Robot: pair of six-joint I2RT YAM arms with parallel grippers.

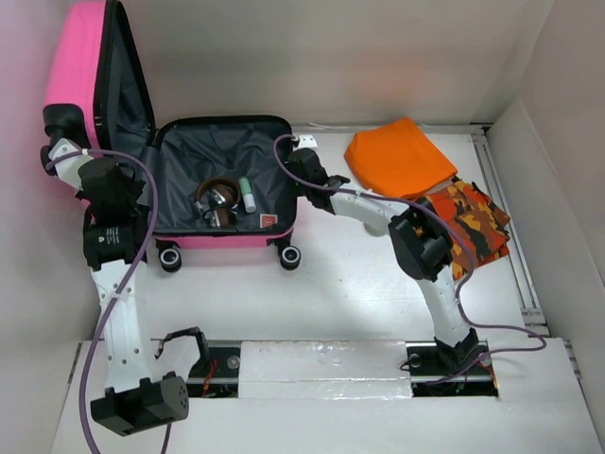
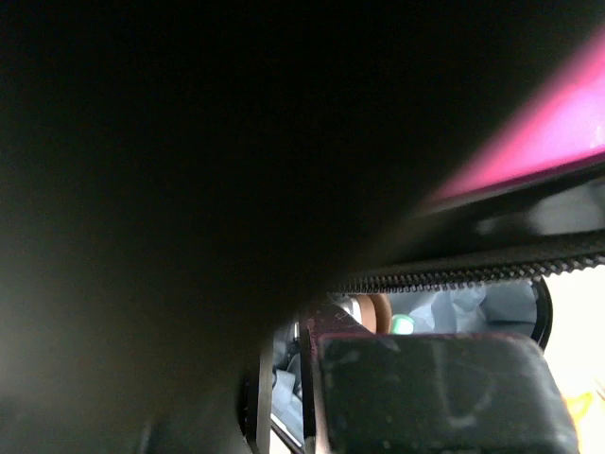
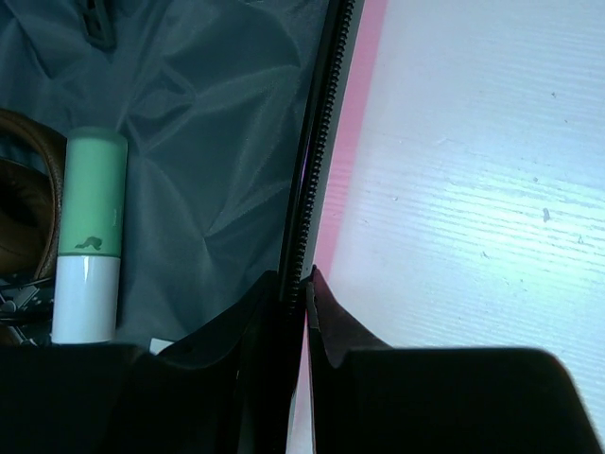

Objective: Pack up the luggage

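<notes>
The luggage, a hot-pink hard-shell suitcase, lies open with its lid standing upright on the left. In its grey lining lie brown headphones, a green-and-white tube and a small red-and-white item. My right gripper is shut on the right rim of the luggage. In the right wrist view its jaws pinch the zipper edge, with the tube to the left. My left gripper is at the lid's lower outer edge. The left wrist view is mostly dark, and there this gripper sits shut under the zipper and pink shell.
An orange folded cloth lies on the table to the right of the luggage. An orange patterned garment lies beside it, partly under my right arm. White walls close in the table at the left, back and right.
</notes>
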